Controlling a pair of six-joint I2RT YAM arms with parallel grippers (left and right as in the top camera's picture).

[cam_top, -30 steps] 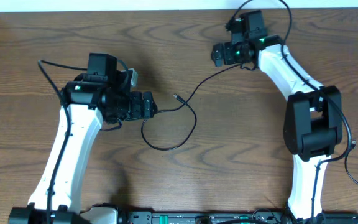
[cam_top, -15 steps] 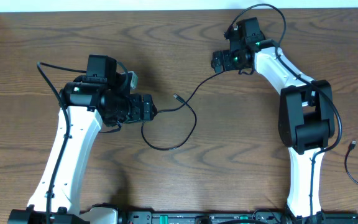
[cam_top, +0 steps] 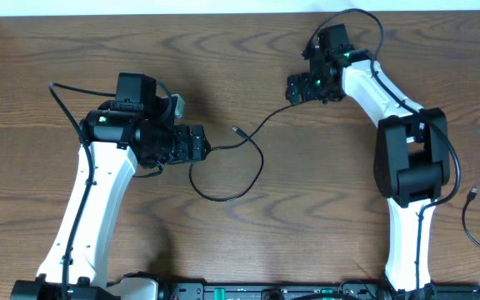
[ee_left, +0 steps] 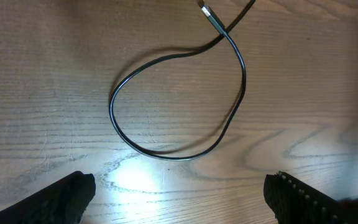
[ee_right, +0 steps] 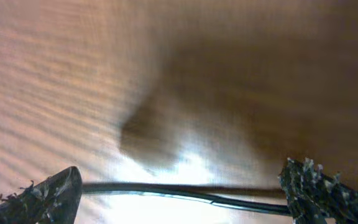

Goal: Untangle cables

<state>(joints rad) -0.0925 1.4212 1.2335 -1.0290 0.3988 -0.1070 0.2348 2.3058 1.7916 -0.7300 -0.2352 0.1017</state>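
One thin black cable (cam_top: 262, 162) lies on the wooden table. It forms a loop in the middle and crosses itself close to its small silver plug (cam_top: 237, 130). Its far end runs up right to my right gripper (cam_top: 295, 88). In the right wrist view that gripper (ee_right: 182, 200) is open, and the cable (ee_right: 185, 192) stretches across the gap from finger to finger. My left gripper (cam_top: 203, 143) sits at the loop's left edge. In the left wrist view it (ee_left: 182, 200) is open and empty, with the loop (ee_left: 166, 156) and plug (ee_left: 209, 14) just ahead.
A second thin black cord (cam_top: 467, 229) with a small plug (cam_top: 473, 193) curls at the right edge of the table, beside the right arm's base. The table's far edge (cam_top: 223, 12) runs behind both arms.
The right arm has swung and its gripper has moved slightly nearer along the cable. The left arm and the loop have not moved.
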